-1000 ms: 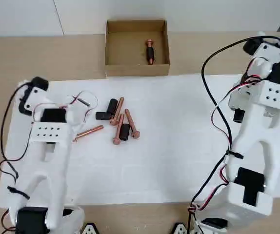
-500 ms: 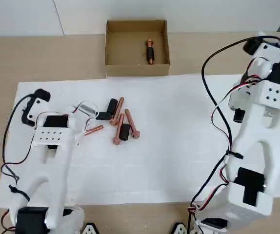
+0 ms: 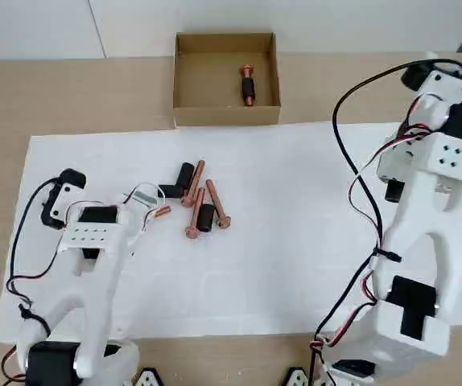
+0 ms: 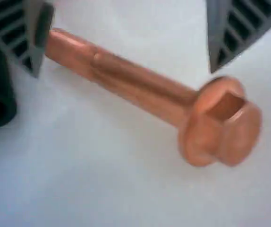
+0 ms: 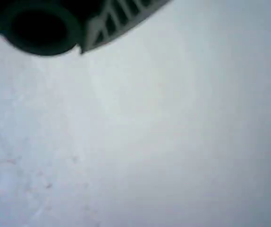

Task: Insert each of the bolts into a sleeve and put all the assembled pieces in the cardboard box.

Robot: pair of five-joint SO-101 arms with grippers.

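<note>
A copper bolt (image 4: 140,97) lies on the white paper between the fingers of my left gripper (image 4: 123,66), which is open around its shank. From above, that gripper (image 3: 149,201) covers most of this bolt (image 3: 162,211). Just to its right is a cluster of three more bolts (image 3: 194,185) and three black sleeves (image 3: 205,217). The cardboard box (image 3: 184,80) at the back holds one assembled piece (image 3: 248,84). My right gripper (image 3: 392,190) hangs over the paper's right edge, shut on a black sleeve (image 5: 38,26).
The white paper sheet (image 3: 295,241) covers the middle of the wooden table. The box stands just beyond its far edge. A wide bare stretch of paper separates the parts cluster from the right arm.
My left arm has drawn back toward the table's front, and its gripper has come down over the lone bolt, now mostly hidden from above. The right arm has not moved.
</note>
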